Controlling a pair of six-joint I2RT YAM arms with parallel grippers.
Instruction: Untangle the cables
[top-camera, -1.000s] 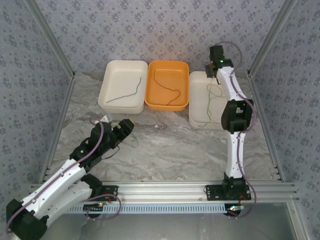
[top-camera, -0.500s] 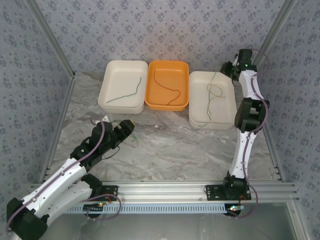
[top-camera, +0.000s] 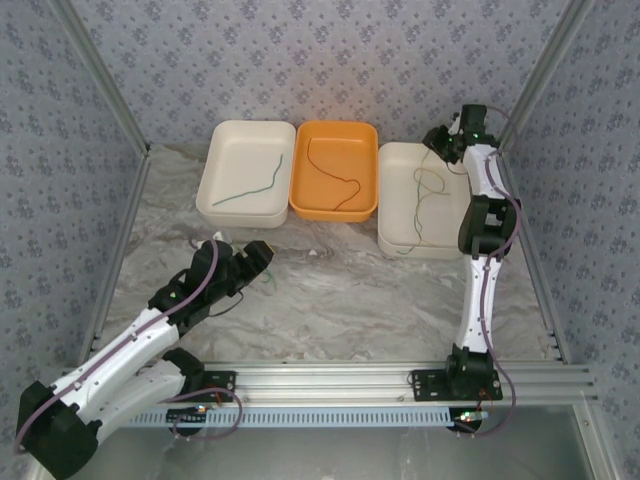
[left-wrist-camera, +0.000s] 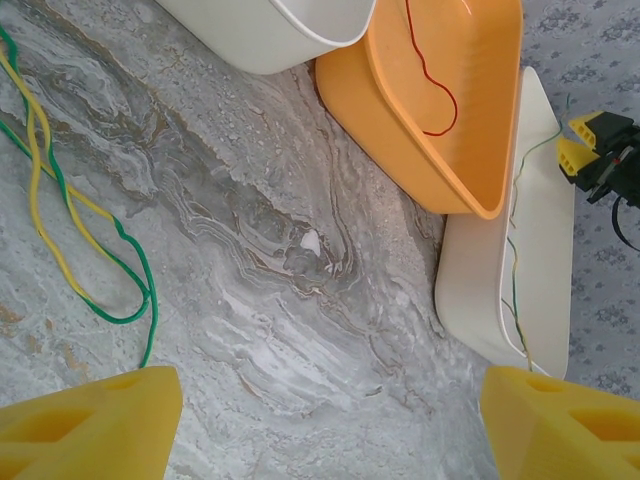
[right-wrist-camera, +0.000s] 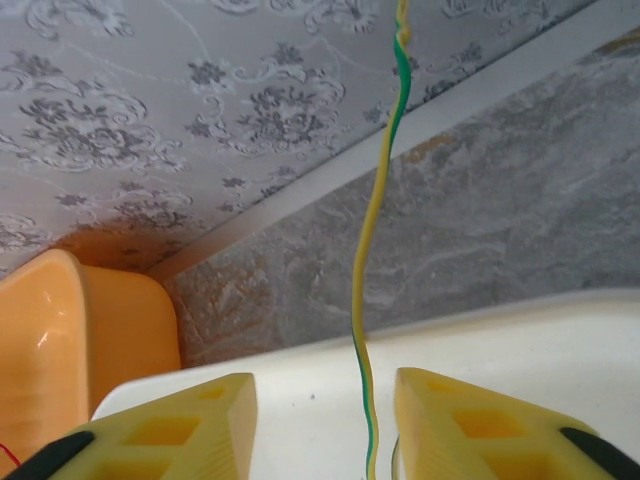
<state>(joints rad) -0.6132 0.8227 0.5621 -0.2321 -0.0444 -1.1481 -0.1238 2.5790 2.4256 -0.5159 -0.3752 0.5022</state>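
Not all the cables lie apart. A dark green cable (top-camera: 252, 186) lies in the left white tray (top-camera: 222, 140), and a dark red cable (top-camera: 337, 176) in the orange tray (top-camera: 368, 135). A yellow-and-green cable (top-camera: 424, 196) loops in the right white tray (top-camera: 392, 200). My right gripper (top-camera: 438, 140) hovers at that tray's far rim, open. The yellow-green wire (right-wrist-camera: 361, 300) runs between its fingers (right-wrist-camera: 215, 400) without being pinched. A yellow cable (left-wrist-camera: 40, 190) and a green cable (left-wrist-camera: 130, 275) lie twined on the table. My left gripper (left-wrist-camera: 330, 425) is open over bare marble beside them.
The three trays stand in a row at the back of the marble table (top-camera: 340, 290). Patterned walls with metal frame posts (top-camera: 110, 100) close in the left, right and rear. An aluminium rail (top-camera: 340, 378) carrying the arm bases runs along the near edge.
My right wrist swung out to the right past the tray, then came back to the tray's far rim. The left arm edged slightly forward. The cables in the trays have barely shifted.
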